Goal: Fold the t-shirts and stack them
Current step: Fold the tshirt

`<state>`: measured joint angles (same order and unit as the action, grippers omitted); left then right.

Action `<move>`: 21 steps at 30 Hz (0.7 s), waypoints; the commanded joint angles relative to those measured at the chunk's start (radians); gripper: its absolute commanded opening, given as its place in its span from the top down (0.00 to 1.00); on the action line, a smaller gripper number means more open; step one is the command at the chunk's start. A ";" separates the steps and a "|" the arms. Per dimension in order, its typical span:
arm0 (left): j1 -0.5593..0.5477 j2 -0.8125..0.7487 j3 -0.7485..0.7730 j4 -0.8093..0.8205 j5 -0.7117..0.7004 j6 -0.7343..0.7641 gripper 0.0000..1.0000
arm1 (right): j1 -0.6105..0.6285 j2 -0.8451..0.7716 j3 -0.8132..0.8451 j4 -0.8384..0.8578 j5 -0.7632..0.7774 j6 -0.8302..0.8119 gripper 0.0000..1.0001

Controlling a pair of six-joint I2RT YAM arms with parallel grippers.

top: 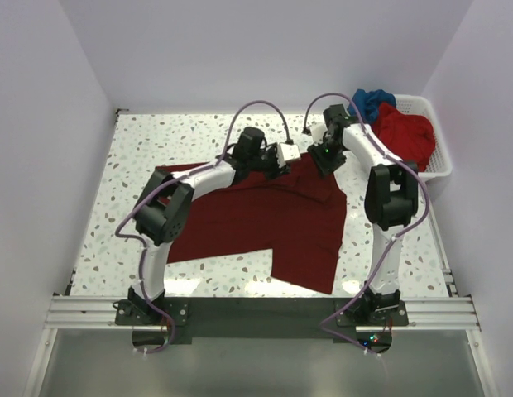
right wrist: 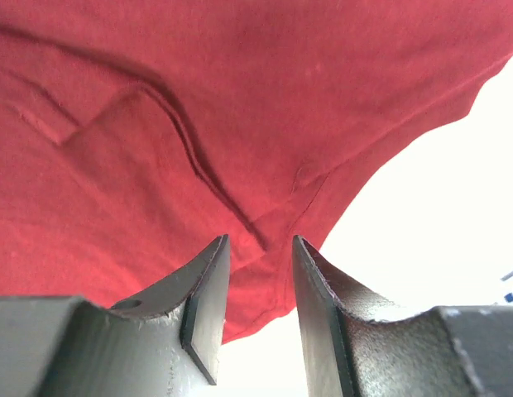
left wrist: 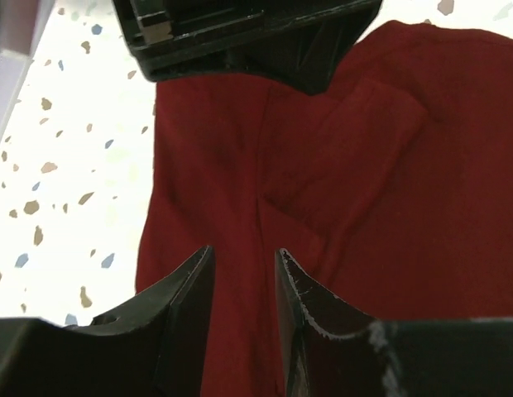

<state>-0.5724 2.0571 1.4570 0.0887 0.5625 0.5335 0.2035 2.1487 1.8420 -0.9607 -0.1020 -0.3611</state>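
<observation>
My right end effector (right wrist: 258,244) stands released at the dark maroon cloth t-shirt (top: 265,223), centre frame; whether the left end effector (left wrist: 244,252) grips, I cannot tell.

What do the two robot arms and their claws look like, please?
The left arm and right arm have white links with bulky black joints. A lilac cable runs along each. The left claw and right claw each have two dark, wedge-shaped fingers.

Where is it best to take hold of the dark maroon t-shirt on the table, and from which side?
The dark maroon t-shirt lies spread flat, so only an edge offers a pinch: probably take its far edge, coming down from above.
</observation>
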 commanded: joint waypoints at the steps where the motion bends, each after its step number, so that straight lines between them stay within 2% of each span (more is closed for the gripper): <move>1: -0.029 0.054 0.091 0.034 -0.072 -0.020 0.60 | -0.010 -0.052 -0.039 -0.030 -0.065 0.007 0.60; 11: -0.112 0.143 0.128 -0.015 -0.118 -0.018 0.59 | -0.047 -0.009 -0.067 -0.029 -0.093 -0.013 0.59; 21: -0.116 0.189 0.138 -0.064 -0.173 -0.041 0.57 | -0.047 0.003 -0.121 -0.009 -0.097 -0.015 0.55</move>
<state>-0.6933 2.2276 1.5490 0.0334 0.4206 0.5144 0.1562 2.1403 1.7332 -0.9794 -0.1772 -0.3679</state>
